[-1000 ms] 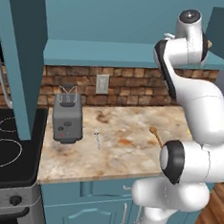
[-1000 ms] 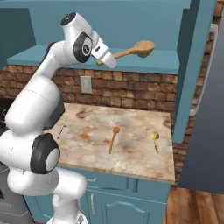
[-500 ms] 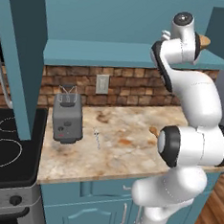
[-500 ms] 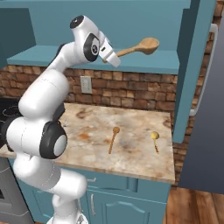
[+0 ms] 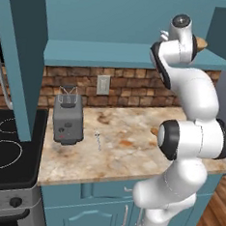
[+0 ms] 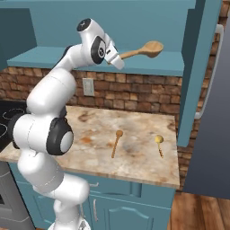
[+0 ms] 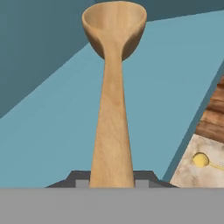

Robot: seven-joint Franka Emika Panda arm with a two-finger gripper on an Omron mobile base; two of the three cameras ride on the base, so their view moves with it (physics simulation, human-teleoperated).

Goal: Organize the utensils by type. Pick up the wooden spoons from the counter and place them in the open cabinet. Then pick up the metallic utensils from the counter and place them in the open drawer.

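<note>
My gripper (image 6: 117, 59) is shut on the handle of the larger wooden spoon (image 6: 144, 49), held high. Its bowl reaches over the teal shelf (image 6: 152, 68) of the open cabinet. In the hand view the spoon (image 7: 113, 100) runs straight up from the gripper (image 7: 112, 181) above the shelf (image 7: 52, 144). Behind my arm, the spoon's bowl (image 5: 201, 43) peeks out. The smaller wooden spoon (image 6: 116, 143) lies on the counter (image 6: 90, 148). A yellow-ended metallic utensil (image 6: 159, 143) lies to its right. A thin silver utensil (image 5: 98, 139) lies beside the toaster. The open drawer is out of view.
A grey toaster (image 5: 68, 113) stands on the counter's left part, next to a black stove (image 5: 5, 149). The cabinet's tall open door (image 6: 197, 72) hangs right of the shelf, with a grey fridge (image 6: 215, 134) beyond. A brick backsplash with a wall socket (image 5: 103, 85) backs the counter.
The arm has swung its elbow round and straightened upward. The hand has carried the spoon slightly further right, toward the cabinet shelf. The grip is unchanged.
</note>
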